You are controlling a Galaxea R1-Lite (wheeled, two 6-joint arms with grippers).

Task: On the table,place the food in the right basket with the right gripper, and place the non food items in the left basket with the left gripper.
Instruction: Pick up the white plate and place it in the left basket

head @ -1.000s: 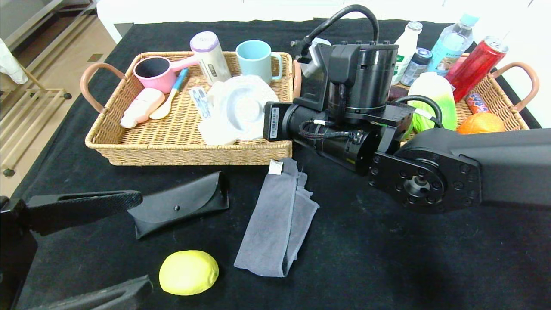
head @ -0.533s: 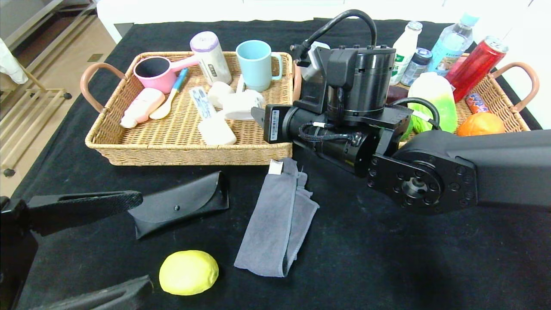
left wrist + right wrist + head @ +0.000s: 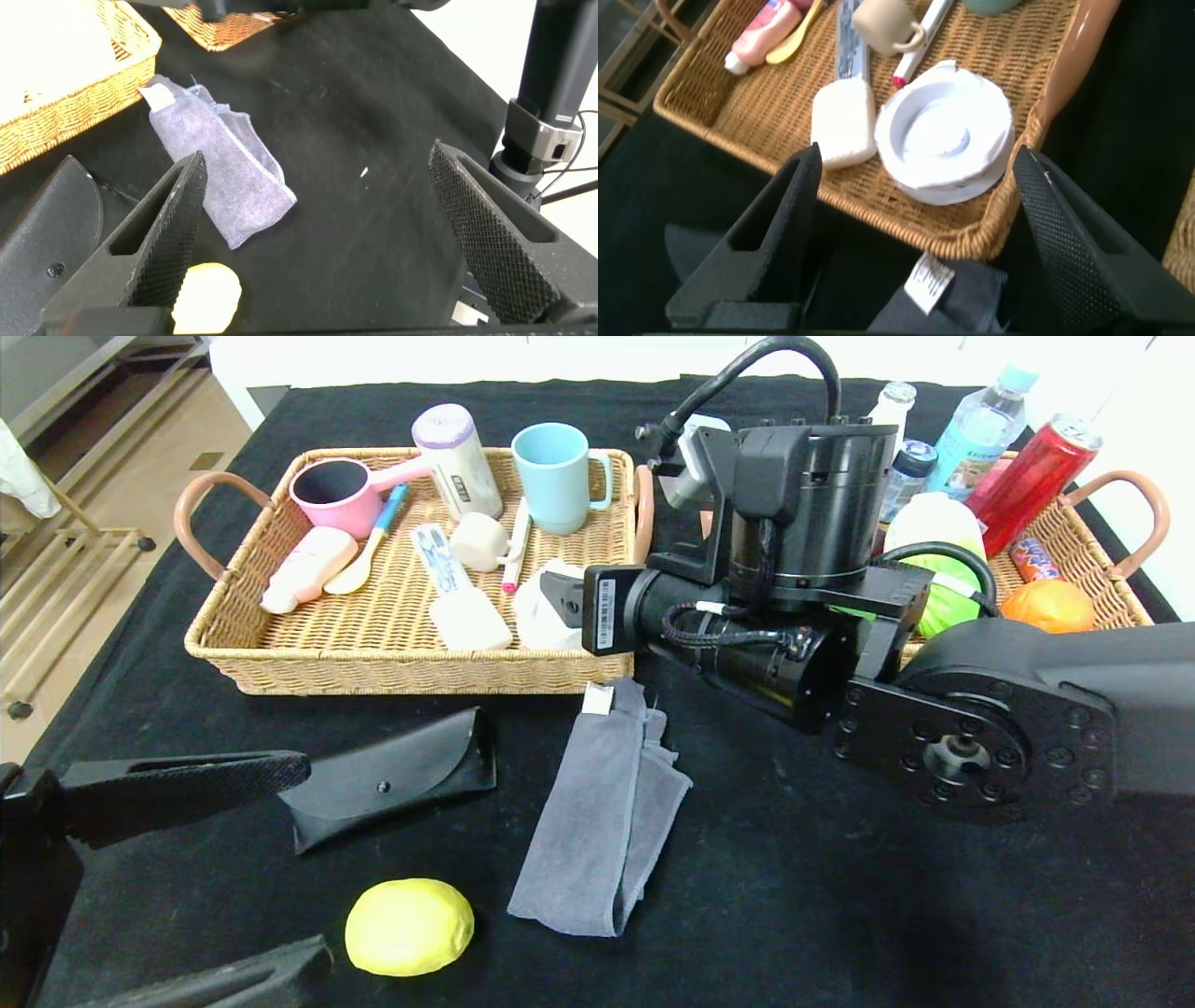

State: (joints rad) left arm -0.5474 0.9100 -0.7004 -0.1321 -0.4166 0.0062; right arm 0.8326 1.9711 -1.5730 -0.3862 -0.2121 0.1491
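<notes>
From the head view, you have the right gripper point(image 3: 560, 602) reaching across over the near right corner of the left basket point(image 3: 215, 644), with a white lid-like dish point(image 3: 541, 621) lying in the basket just under and ahead of its fingertips; the right basket point(image 3: 1116, 593) sits mostly hidden behind that arm. On the cloth ahead of you, the lemon point(image 3: 409, 927), the grey cloth point(image 3: 602, 817) and the black glasses case point(image 3: 392, 779) are not yet sorted, and the left gripper point(image 3: 187, 859) waits low at the near left, the lemon just beside its lower finger. In the left wrist view, your left gripper point(image 3: 322, 233) stands wide apart and empty, the grey cloth point(image 3: 224, 173) ahead between the jaws and the lemon point(image 3: 207, 297) close by one finger point(image 3: 168, 233). In the right wrist view, the right gripper point(image 3: 915, 233) is spread wide with nothing between its pads, the white dish point(image 3: 945, 140) lying free on the wicker beyond them, beside a white bar point(image 3: 843, 121). Watch the risks: pulling the right arm back low could catch the basket rim or drag the cloth's tag, and the round lemon may roll away if a finger nudges it before you close.
</notes>
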